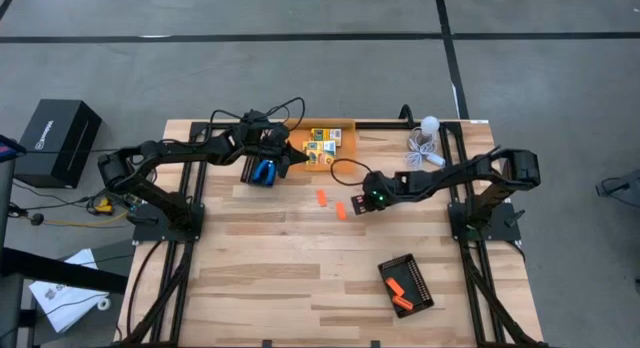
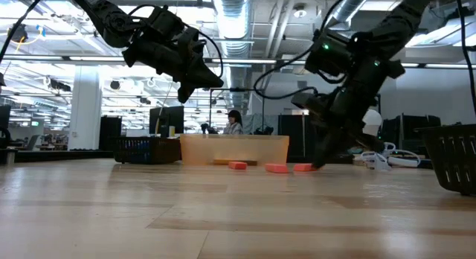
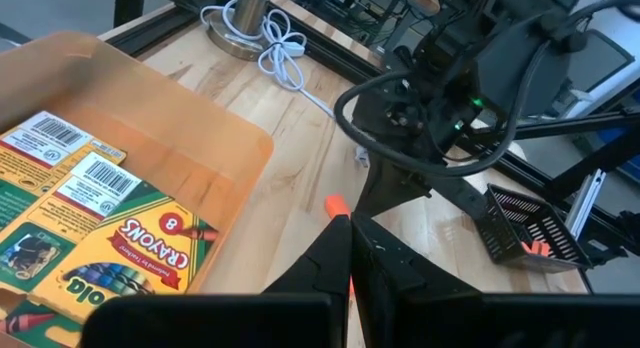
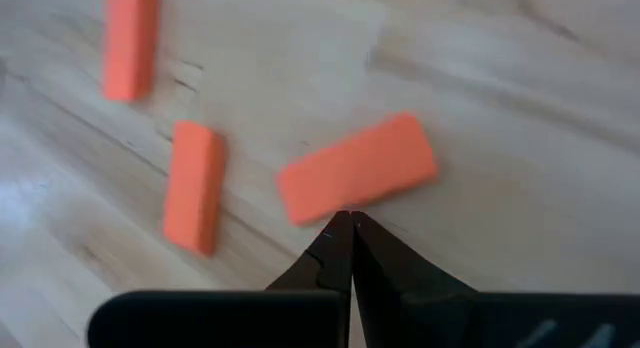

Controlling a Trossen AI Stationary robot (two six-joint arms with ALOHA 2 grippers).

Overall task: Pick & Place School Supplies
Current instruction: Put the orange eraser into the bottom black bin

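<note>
I count three short orange sticks (image 4: 357, 168) on bare wood mid-table under my right gripper (image 4: 344, 220), fingers shut, holding nothing. Left gripper (image 3: 345, 228), shut and empty, hovers beside the translucent orange bin's (image 3: 215, 123) edge; yellow-and-green crayon boxes (image 3: 120, 228) lie inside.

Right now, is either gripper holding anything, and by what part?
Nothing is held. The right gripper is shut, tips at an orange stick; the left gripper is shut and empty.

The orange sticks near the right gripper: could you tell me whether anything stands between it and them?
Nothing visible does. The right gripper, shut, sits right at the nearest orange stick, with two more orange sticks lying apart on bare table.
</note>
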